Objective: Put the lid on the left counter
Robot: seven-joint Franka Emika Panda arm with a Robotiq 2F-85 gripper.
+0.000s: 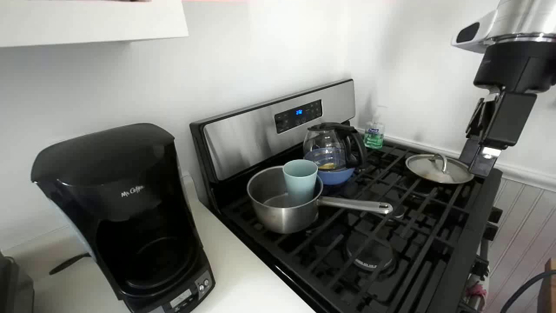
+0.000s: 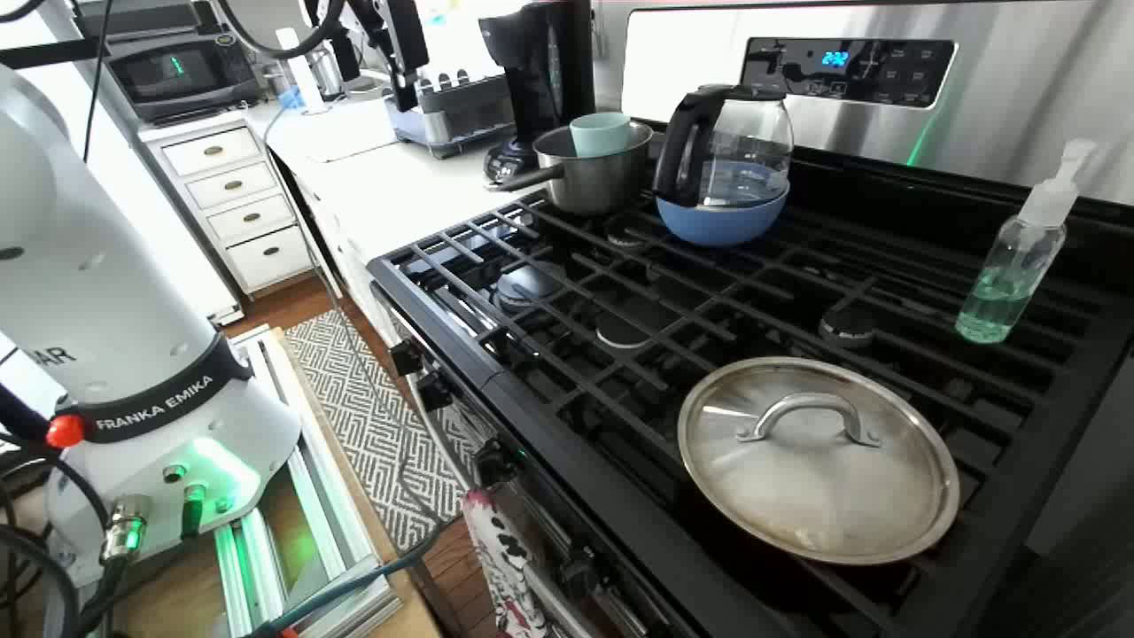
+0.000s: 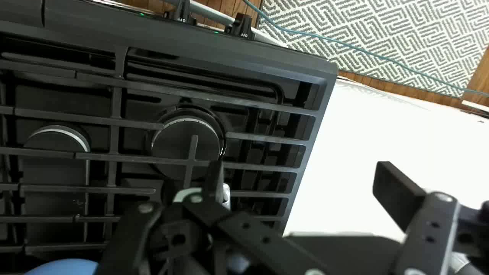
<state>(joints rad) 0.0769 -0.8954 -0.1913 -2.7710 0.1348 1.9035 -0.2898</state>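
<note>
At the far left of an exterior view the arm (image 2: 97, 275) rose beside the stove (image 2: 478, 372), its upper part running out of view. To its right, at the top edge, hung the gripper (image 3: 305, 186), pointing down, its fingers spread wide; the silver wrist (image 1: 519, 21) stood steeply above it in an exterior view. Seen from the wrist, one finger showed against the stove and the other against the white counter (image 3: 355, 130) (the gap between them took in the line where the two met). Next came the coffee maker (image 2: 551, 71), upright on the counter, then the pan (image 2: 611, 186) on the stove, handle toward the front, with a pale green cup (image 2: 601, 136) inside. The carafe (image 2: 744, 146) followed, resting on a blue bowl (image 2: 722, 226), though how deep in it I could not tell. Farther right lay the lid (image 2: 819, 487), flat on the stove, handle up, well apart from both gripper and counter. Last, near it, stood the pump bottle (image 2: 1010, 266).
</note>
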